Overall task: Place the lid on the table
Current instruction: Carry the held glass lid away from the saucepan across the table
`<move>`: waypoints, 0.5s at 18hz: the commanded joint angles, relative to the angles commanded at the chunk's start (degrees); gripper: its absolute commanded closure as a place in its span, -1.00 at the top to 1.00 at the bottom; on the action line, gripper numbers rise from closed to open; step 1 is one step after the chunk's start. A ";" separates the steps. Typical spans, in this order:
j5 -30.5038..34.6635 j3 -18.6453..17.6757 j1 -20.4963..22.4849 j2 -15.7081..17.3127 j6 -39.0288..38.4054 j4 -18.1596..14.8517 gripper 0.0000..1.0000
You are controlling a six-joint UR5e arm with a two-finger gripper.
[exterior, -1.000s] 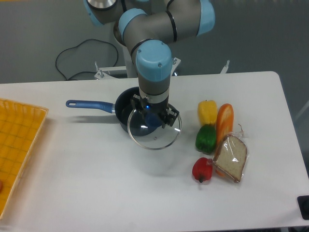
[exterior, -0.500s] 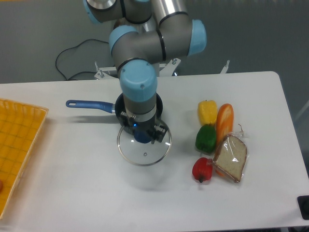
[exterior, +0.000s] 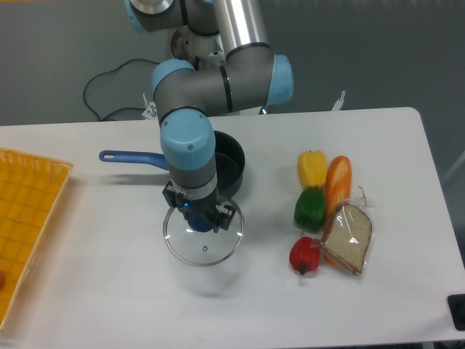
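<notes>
The lid [exterior: 203,236] has been carried further left and toward the camera since the earlier frames; a second ago it hung over the front edge of the saucepan [exterior: 221,173], and now it is clear of the pan. It is seen held above the table [exterior: 109,276], in front of the saucepan, with a faint shadow lying on the white surface just below it. The blue centre knob is clasped between the jaws of the gripper [exterior: 198,220], which are closed on it from above. The arm's wrist has been swung left with the load, so the saucepan's dark interior is now uncovered.

The saucepan itself has not been shifted; its blue handle points left. To the right, unmoved, a yellow pepper [exterior: 312,168], a green pepper [exterior: 310,208] and a red pepper [exterior: 304,254] are set in a rough column, with a carrot [exterior: 338,183] and a wrapped slice of bread [exterior: 347,236] just beside them. A yellow gridded tray [exterior: 29,218] is noted at the table's left edge, well apart from the lid.
</notes>
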 joint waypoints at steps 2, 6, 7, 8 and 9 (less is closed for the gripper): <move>0.00 0.00 -0.26 -0.44 -0.09 0.09 -0.04; 0.00 0.00 -0.97 -1.50 -0.09 0.88 -0.03; 0.09 0.00 -1.05 -1.67 -0.17 0.88 -0.03; 0.09 0.00 -1.05 -1.85 -0.35 0.97 -0.03; 0.09 0.00 -1.14 -2.11 -0.44 0.97 -0.03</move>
